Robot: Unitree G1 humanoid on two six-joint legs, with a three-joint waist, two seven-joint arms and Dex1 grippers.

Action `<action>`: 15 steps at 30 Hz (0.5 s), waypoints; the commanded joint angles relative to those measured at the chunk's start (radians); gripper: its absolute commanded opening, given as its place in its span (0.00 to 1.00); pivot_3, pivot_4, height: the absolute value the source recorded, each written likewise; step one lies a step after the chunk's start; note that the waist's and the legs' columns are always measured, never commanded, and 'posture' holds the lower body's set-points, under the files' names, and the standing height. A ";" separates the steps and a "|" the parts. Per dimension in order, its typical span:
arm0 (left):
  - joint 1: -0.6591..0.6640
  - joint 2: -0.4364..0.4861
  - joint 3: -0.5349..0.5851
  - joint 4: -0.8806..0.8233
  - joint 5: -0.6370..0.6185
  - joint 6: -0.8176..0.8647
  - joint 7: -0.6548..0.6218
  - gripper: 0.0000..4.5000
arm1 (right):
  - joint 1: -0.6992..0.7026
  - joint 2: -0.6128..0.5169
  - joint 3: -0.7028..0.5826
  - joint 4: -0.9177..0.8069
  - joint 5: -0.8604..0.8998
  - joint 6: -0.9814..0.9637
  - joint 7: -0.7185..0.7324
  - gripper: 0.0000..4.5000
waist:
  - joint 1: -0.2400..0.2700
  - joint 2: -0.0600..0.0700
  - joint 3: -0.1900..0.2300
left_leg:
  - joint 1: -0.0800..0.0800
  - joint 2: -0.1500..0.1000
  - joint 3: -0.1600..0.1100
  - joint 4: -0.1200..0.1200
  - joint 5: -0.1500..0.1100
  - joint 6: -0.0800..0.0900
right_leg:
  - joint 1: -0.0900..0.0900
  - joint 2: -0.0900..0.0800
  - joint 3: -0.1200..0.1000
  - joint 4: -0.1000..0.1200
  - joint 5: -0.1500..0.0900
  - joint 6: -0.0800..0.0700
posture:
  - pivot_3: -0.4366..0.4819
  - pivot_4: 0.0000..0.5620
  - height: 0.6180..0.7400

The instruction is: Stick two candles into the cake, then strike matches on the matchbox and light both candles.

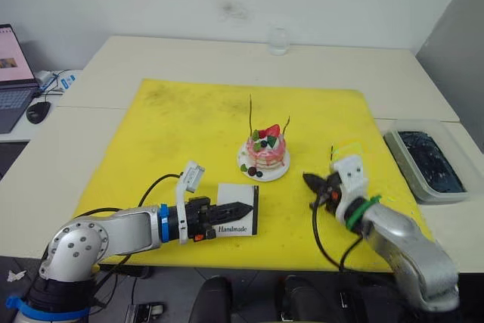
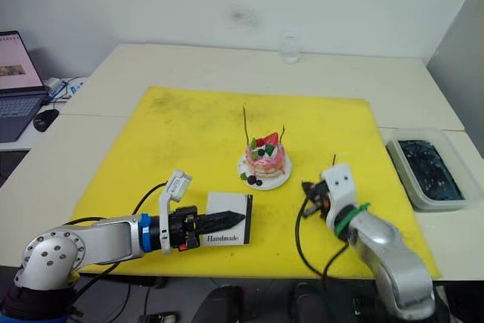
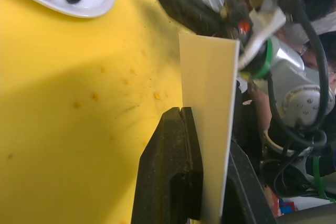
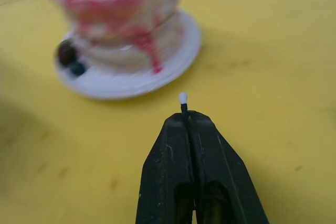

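While left gripper [image 1: 240, 207] clamps matchbox [image 1: 239, 219], right gripper [image 4: 185, 116] pinches match [image 4: 182, 99].

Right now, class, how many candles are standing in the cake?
2. One candle rises from the back left of the cake; the other candle stands at its right side. Both look unlit.

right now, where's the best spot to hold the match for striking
Close under its head, as the right gripper has it: closed on the match, white tip poking out past the fingertips.
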State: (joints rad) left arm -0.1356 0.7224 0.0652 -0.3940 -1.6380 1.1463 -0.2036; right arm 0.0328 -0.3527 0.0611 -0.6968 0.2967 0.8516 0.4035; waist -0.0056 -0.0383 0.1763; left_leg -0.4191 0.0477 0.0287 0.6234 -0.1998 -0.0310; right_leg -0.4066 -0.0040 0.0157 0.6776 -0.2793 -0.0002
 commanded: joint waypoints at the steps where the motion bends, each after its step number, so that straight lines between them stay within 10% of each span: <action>1: -0.024 0.008 -0.007 -0.013 -0.001 -0.002 -0.025 0.00 | 0.042 -0.010 0.018 -0.017 -0.022 -0.120 0.010 0.01 | -0.002 0.000 0.000 | 0.000 0.000 0.000 0.000 0.000 0.000 | 0.000 0.000 0.000 0.000 -0.002 -0.004 | 0.48 0.27 1.00; 11: -0.036 0.009 -0.013 -0.008 0.028 0.002 -0.045 0.00 | 0.090 0.015 0.071 0.141 -0.083 -0.329 0.005 0.01 | -0.002 0.000 0.000 | 0.000 0.000 0.001 0.000 0.000 -0.001 | 0.000 0.000 0.000 -0.001 -0.002 -0.003 | 0.48 0.27 1.00; 15: -0.028 0.008 -0.011 -0.017 0.027 -0.001 -0.039 0.00 | 0.091 0.001 0.082 0.183 -0.106 -0.375 0.009 0.21 | -0.002 0.000 0.000 | 0.000 0.000 0.000 0.000 -0.001 -0.001 | 0.000 0.000 0.000 0.000 -0.001 -0.002 | 0.48 0.27 1.00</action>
State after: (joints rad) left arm -0.1629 0.7229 0.0520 -0.3867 -1.6075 1.1499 -0.2318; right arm 0.1197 -0.3437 0.1406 -0.5157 0.2035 0.4993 0.4091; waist -0.0079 -0.0385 0.1763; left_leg -0.4187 0.0476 0.0288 0.6231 -0.2004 -0.0320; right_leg -0.4063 -0.0041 0.0154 0.6773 -0.2806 -0.0020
